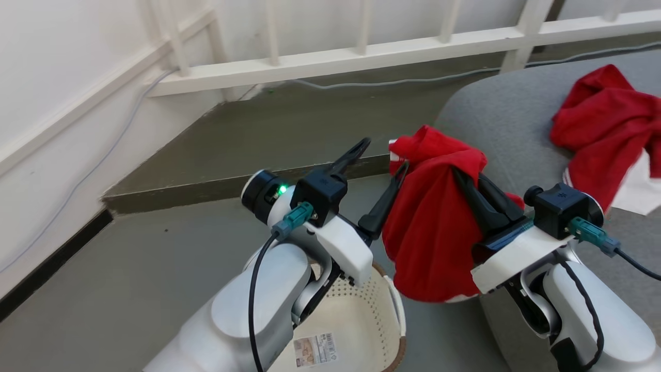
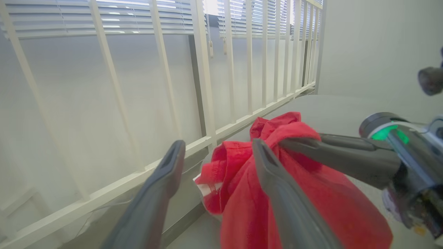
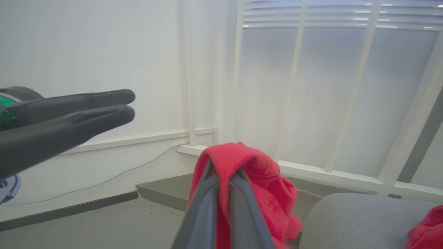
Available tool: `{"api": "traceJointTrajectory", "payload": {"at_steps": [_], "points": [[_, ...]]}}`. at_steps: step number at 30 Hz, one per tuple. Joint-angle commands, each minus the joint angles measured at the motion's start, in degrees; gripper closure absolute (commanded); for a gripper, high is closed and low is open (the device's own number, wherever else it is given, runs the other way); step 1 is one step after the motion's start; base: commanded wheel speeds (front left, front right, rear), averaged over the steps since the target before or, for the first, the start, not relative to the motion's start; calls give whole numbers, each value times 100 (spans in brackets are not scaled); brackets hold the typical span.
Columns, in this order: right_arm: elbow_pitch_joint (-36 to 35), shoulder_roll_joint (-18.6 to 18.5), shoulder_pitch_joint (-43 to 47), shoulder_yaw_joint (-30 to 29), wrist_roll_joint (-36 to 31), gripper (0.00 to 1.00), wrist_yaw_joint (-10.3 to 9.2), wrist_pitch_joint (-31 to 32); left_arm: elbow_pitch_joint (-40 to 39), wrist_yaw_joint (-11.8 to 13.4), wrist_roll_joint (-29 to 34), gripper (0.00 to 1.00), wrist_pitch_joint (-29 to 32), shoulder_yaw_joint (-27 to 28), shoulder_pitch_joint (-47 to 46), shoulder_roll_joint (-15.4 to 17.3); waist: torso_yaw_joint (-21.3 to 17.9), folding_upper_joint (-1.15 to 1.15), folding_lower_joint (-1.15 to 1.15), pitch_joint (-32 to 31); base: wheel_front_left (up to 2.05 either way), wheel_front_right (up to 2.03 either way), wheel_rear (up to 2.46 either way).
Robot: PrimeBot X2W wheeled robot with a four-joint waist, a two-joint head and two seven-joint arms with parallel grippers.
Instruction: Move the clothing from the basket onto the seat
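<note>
Red garment (image 1: 434,232) hangs clamped in the right tool (image 1: 460,174), just short of the sofa (image 1: 496,119); left tool (image 1: 386,153) gapes empty; 1 other garment (image 1: 599,134) already lies on the sofa.

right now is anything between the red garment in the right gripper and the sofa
Nothing visible. The red garment hangs from the shut right gripper at the sofa's near edge, its bare grey surface beyond. Another red garment lies farther back; the open left gripper is on the opposite side.
</note>
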Motion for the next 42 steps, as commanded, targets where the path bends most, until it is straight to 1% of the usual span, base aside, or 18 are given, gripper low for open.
{"api": "traceJointTrajectory", "payload": {"at_steps": [1, 7, 15, 16, 21, 23, 31, 42], "points": [[-203, -46, 68, -10, 25, 100, 22, -35, -171, -60, 90, 0, -34, 239, -28, 66, -226, 0, 0, -37, 0, 0, 0], [-329, -105, 179, -115, 45, 100, 22, -35, -273, -189, 198, 0, -34, 354, 341, 66, -694, 0, 0, -70, 0, 0, 0], [-483, -168, 298, -213, 70, 100, 22, -35, -420, -266, 288, 0, -34, 449, 664, 65, -1320, 0, 0, -76, 0, 0, 0], [-483, -168, 298, -213, 70, 100, 22, -35, -420, -266, 288, 0, -34, 449, 664, 65, -1320, 0, 0, -76, 0, 0, 0], [-583, -238, 379, -309, 86, 100, 22, -35, -553, -315, 313, 0, -34, 466, 796, 65, -1674, 0, 0, -73, 0, 0, 0], [-635, -274, 423, -354, 104, 100, 22, -35, -625, -326, 329, 0, -34, 466, 831, 65, -1874, 0, 0, -56, 0, 0, 0], [-899, -378, 687, -818, 81, 100, 22, -35, -704, -422, 266, 0, -35, 259, 679, 65, -2012, 0, 0, 90, 0, 0, 0], [-1156, -374, 936, -1267, 16, 100, 22, -35, -689, -386, 182, 0, -35, 117, 601, 65, -2060, 0, 0, 167, 0, 0, 0]]}}
